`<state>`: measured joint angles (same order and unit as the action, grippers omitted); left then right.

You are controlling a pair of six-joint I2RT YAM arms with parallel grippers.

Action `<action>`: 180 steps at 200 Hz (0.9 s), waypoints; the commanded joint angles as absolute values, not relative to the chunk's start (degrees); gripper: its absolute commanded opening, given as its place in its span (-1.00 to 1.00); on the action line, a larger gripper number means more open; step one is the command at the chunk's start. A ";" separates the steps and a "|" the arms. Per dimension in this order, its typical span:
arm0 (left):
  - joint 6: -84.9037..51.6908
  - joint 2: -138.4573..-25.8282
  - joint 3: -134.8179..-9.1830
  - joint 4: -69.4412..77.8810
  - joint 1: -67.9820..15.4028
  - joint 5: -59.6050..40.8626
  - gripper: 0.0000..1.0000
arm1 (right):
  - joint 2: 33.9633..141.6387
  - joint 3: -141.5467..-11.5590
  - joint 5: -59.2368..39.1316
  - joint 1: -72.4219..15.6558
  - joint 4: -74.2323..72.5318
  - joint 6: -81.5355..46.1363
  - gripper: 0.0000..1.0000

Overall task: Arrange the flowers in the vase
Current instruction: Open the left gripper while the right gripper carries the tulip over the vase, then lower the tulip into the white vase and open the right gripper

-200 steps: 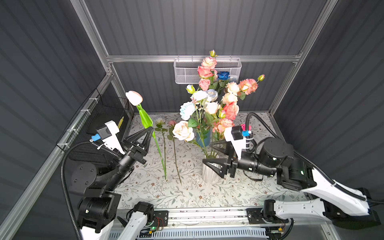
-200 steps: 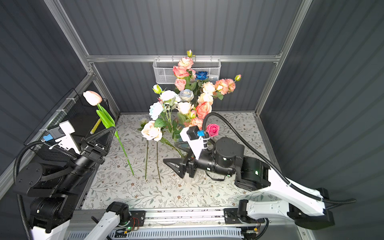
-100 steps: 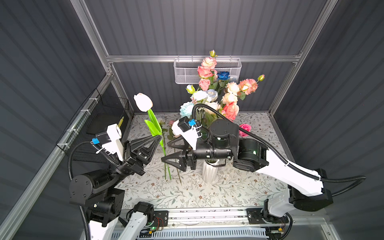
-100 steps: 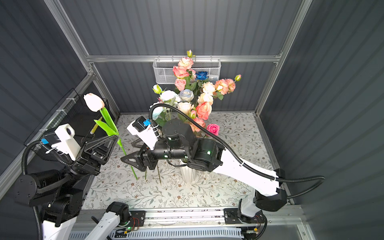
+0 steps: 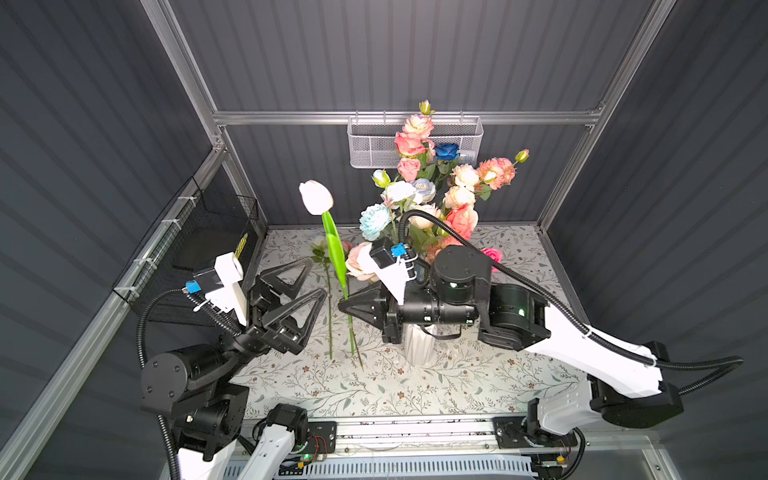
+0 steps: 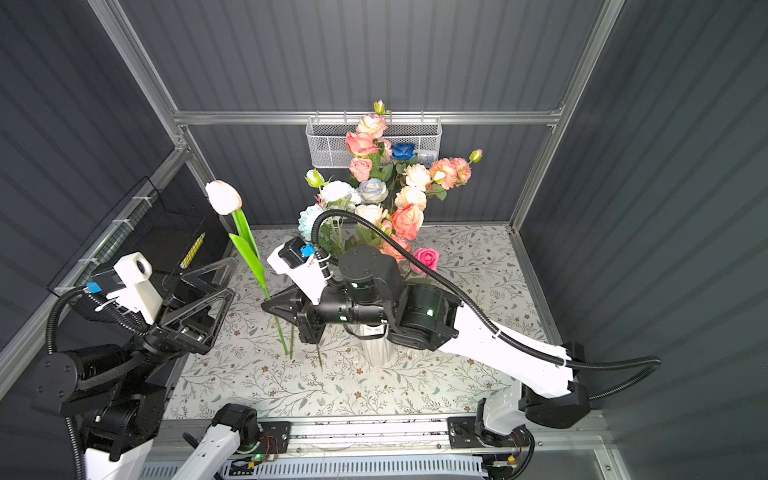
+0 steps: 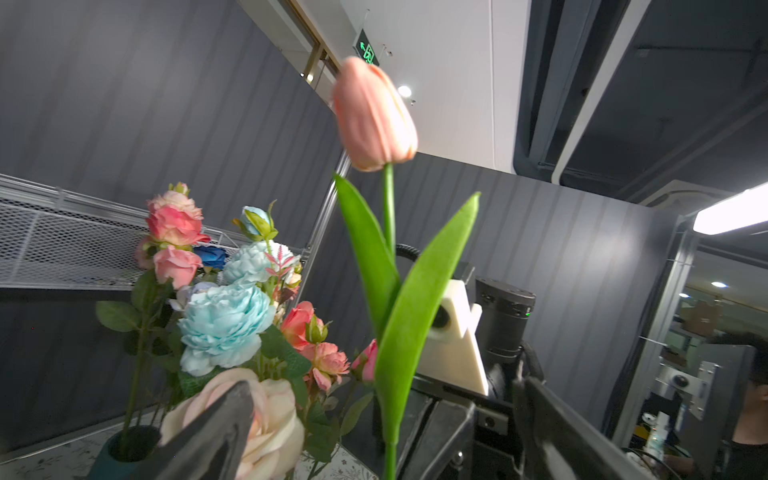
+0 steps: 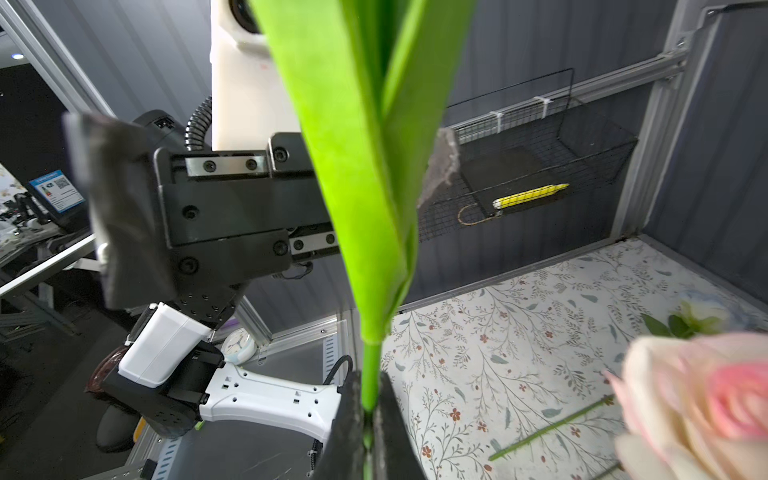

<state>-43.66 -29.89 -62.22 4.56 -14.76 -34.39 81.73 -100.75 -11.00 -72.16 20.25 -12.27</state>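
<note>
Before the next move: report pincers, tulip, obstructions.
Left pincer open. Right pincer shut on tulip, bloom up. White vase under right arm, mouth hidden.

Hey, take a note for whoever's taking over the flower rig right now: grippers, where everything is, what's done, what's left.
Left gripper: open, beside the tulip, holding nothing.
Right gripper: shut on the tulip's stem, bloom up.
Done: most flowers stand bunched at the back; white vase sits under the right arm.
Left: place the tulip, then the two loose stems lying on the mat.
</note>
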 commanded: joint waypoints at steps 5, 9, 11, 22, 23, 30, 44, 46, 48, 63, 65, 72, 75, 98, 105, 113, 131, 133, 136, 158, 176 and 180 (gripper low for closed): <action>-35.07 -27.28 -62.26 -5.32 -14.59 -26.59 0.99 | 75.30 -96.52 -3.60 -72.16 18.23 -9.79 -1.00; -34.56 -26.88 -61.94 -6.21 -14.59 -25.45 0.99 | 74.48 -95.85 -2.74 -72.14 18.55 -9.50 -1.00; -34.30 -26.69 -61.67 -6.65 -14.59 -24.95 0.99 | 74.01 -95.53 -2.31 -72.15 18.70 -9.43 -1.00; -32.91 -25.97 -60.53 -8.86 -14.59 -22.21 0.99 | 71.73 -93.46 0.33 -72.12 19.41 -8.91 -1.00; -32.85 -25.86 -60.41 -9.00 -14.59 -22.00 0.99 | 71.46 -93.27 0.65 -72.14 19.50 -8.85 -1.00; -32.23 -25.46 -59.54 -10.20 -14.59 -20.41 0.99 | 69.89 -91.76 2.42 -72.15 19.74 -8.62 -1.00; -31.27 -24.27 -57.53 -12.81 -14.59 -15.99 1.00 | 66.49 -88.37 6.30 -72.16 19.79 -8.13 -1.00; -31.11 -24.13 -57.32 -13.27 -14.59 -15.27 1.00 | 66.04 -87.81 6.78 -72.14 19.78 -7.99 -1.00; -31.05 -23.98 -57.07 -13.78 -14.59 -14.76 0.99 | 65.49 -87.34 7.36 -72.13 19.71 -7.93 -1.00; -30.12 -23.26 -55.21 -16.77 -14.59 -11.40 1.00 | 61.76 -83.45 12.15 -72.11 19.50 -7.24 -1.00; -30.05 -23.19 -55.02 -17.16 -14.59 -11.07 0.99 | 61.41 -82.89 12.86 -72.10 19.40 -7.15 -1.00; -29.76 -23.03 -54.19 -18.18 -14.58 -10.35 0.99 | 60.30 -80.96 14.94 -72.09 19.06 -6.74 -1.00; -29.64 -22.96 -53.83 -18.46 -14.59 -10.15 0.99 | 59.92 -80.15 15.74 -72.08 18.93 -6.48 -1.00; -29.58 -22.59 -51.54 -20.52 -14.59 -8.86 0.99 | 58.16 -75.17 22.04 -72.16 17.42 -4.84 -1.00; -29.46 -22.59 -51.06 -20.82 -14.59 -8.71 1.00 | 57.78 -73.48 23.72 -72.09 16.25 -4.15 -1.00; -29.32 -22.59 -50.66 -21.13 -14.59 -8.57 1.00 | 57.39 -71.61 25.33 -72.11 14.33 -3.18 -1.00; -29.11 -23.07 -50.19 -21.44 -14.59 -8.46 1.00 | 57.04 -68.28 28.31 -72.10 10.07 -0.90 -1.00; -29.10 -23.15 -50.19 -21.55 -14.59 -8.44 1.00 | 57.04 -67.96 28.61 -72.10 9.68 -0.71 -1.00; -29.14 -23.26 -50.14 -21.59 -14.61 -8.44 0.99 | 57.11 -67.59 28.99 -72.10 9.12 -0.48 -1.00; -29.23 -23.73 -49.54 -21.45 -14.59 -8.57 1.00 | 57.78 -65.47 30.23 -71.95 6.40 0.42 -1.00; -29.42 -24.07 -48.90 -21.27 -14.59 -8.66 0.99 | 58.40 -63.83 30.58 -71.43 5.54 0.02 -1.00; -29.46 -24.14 -48.83 -21.26 -14.59 -8.65 0.99 | 58.43 -63.41 30.51 -71.24 5.47 -0.27 -1.00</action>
<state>-30.55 -23.75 -49.98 -21.02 -14.76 -8.97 58.22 -64.93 27.33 -71.94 10.28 -1.26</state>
